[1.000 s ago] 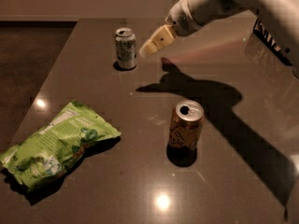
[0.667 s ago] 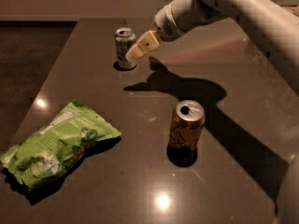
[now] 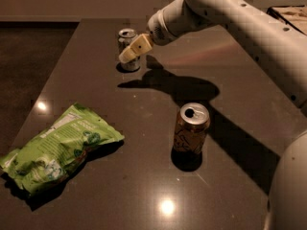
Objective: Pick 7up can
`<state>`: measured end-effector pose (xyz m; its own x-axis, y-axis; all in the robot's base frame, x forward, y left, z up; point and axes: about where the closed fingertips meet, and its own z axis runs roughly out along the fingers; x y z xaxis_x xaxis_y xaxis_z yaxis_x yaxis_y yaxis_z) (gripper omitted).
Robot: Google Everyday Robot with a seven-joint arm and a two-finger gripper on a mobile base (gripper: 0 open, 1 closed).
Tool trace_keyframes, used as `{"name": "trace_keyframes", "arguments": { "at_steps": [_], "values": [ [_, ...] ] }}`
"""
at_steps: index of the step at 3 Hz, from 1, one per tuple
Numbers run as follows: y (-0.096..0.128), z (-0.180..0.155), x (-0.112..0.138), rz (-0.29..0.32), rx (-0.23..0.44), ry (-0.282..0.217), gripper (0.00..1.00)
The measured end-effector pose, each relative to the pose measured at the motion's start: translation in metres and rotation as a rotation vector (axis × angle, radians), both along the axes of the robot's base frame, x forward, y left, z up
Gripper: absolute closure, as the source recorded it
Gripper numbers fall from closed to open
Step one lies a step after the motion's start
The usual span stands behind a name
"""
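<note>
The 7up can (image 3: 126, 37), small and silvery with green markings and a silver top, stands upright at the far middle of the dark table (image 3: 144, 186). My gripper (image 3: 129, 53), with tan tips on a white arm, reaches in from the upper right. It sits right in front of the can and overlaps the can's right side and lower body. Whether it touches the can cannot be told.
An orange-brown can (image 3: 191, 131) with dark print stands upright near the table's centre right. A green snack bag (image 3: 57, 147) lies at the front left. The white arm (image 3: 240, 23) crosses the upper right. The table's left edge borders dark floor.
The arm has swung left and down. The gripper has gone from just right of the 7up can to overlapping its front. The cans and the bag have not moved.
</note>
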<state>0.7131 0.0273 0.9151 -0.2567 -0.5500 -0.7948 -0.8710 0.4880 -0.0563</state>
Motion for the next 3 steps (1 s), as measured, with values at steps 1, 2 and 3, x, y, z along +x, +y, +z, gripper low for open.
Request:
{"name": "trace_keyframes", "arguments": {
  "at_steps": [1, 2, 3],
  "values": [
    [0.010, -0.001, 0.007, -0.005, 0.014, -0.001, 0.00],
    [0.022, -0.002, 0.010, 0.005, 0.025, 0.010, 0.15],
    [0.028, -0.001, 0.012, 0.015, 0.033, 0.025, 0.37]
  ]
}}
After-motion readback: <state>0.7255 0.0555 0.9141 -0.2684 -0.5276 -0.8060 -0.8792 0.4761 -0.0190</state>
